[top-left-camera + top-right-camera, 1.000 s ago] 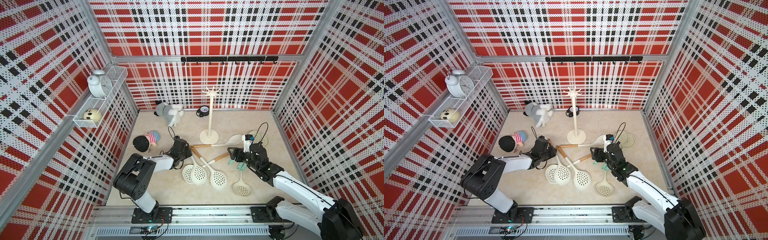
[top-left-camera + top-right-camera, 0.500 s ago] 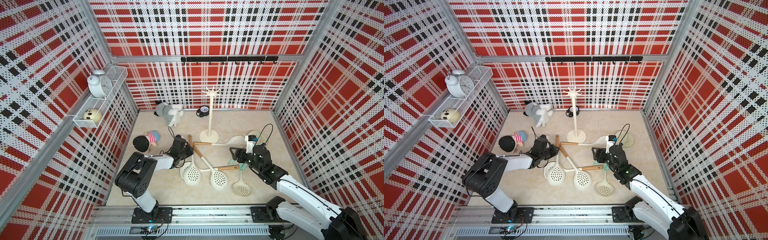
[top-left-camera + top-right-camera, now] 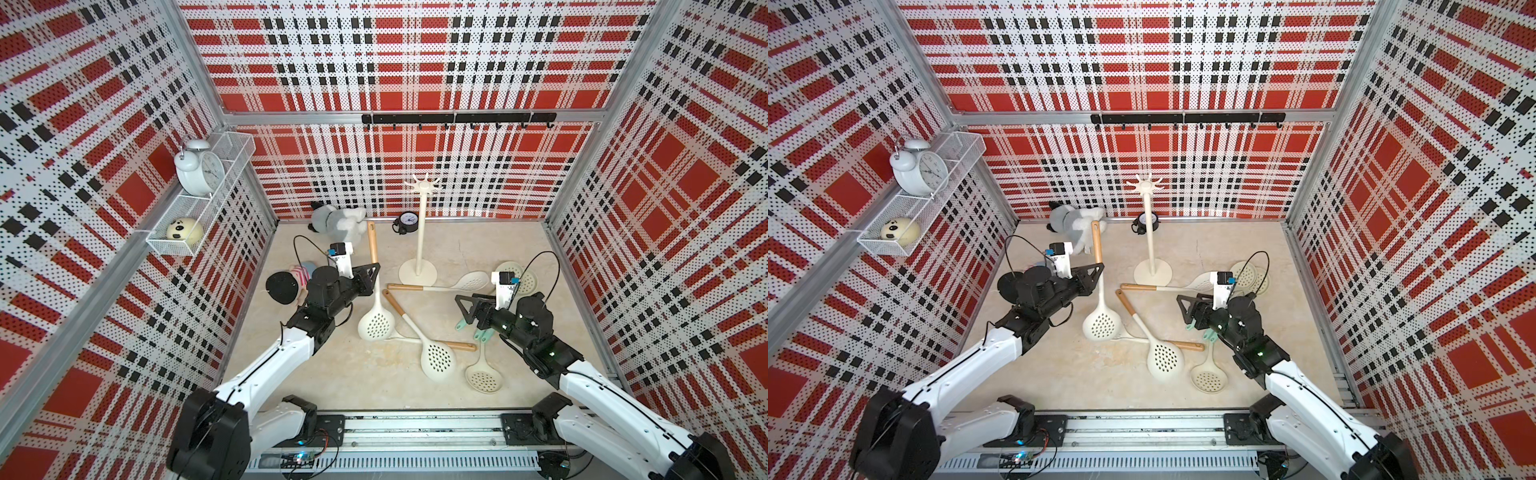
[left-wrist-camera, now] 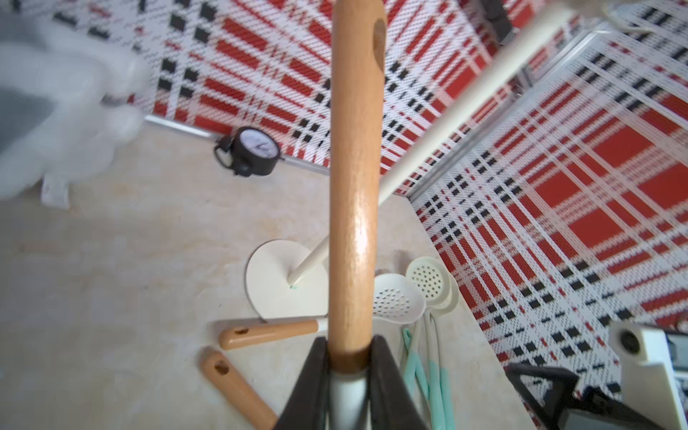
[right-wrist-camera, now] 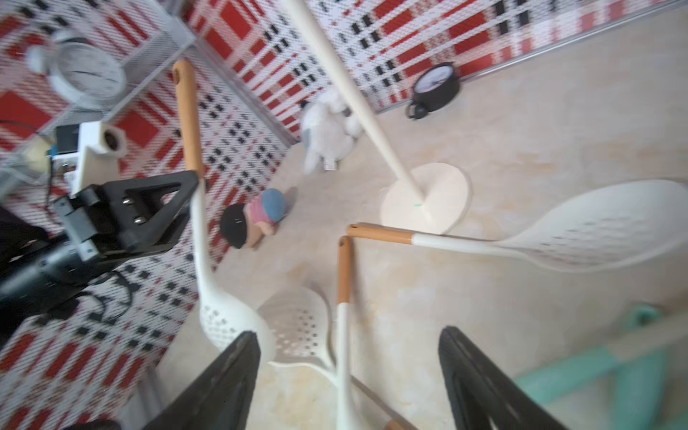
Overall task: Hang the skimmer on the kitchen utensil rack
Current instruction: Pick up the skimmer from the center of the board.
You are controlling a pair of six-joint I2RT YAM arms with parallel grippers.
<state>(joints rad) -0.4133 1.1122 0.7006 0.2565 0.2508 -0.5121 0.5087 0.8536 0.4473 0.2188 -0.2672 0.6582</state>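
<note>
Left hand [image 3: 372,272] clamps the skimmer [image 3: 376,324] where wooden grip meets white shaft, handle up, head down, near the kitchen utensil rack [image 3: 419,232]. Right hand [image 3: 464,309] gapes empty. Judged light, rigid, smooth; this low grasp leaves the hanging hole [image 4: 379,35] free.

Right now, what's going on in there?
The left gripper is shut on a wooden-handled skimmer, holding it head down with the handle end up, beside the rack. Nothing hangs on the rack's prongs yet. The right gripper is open and empty above the other skimmers lying on the table.
</note>
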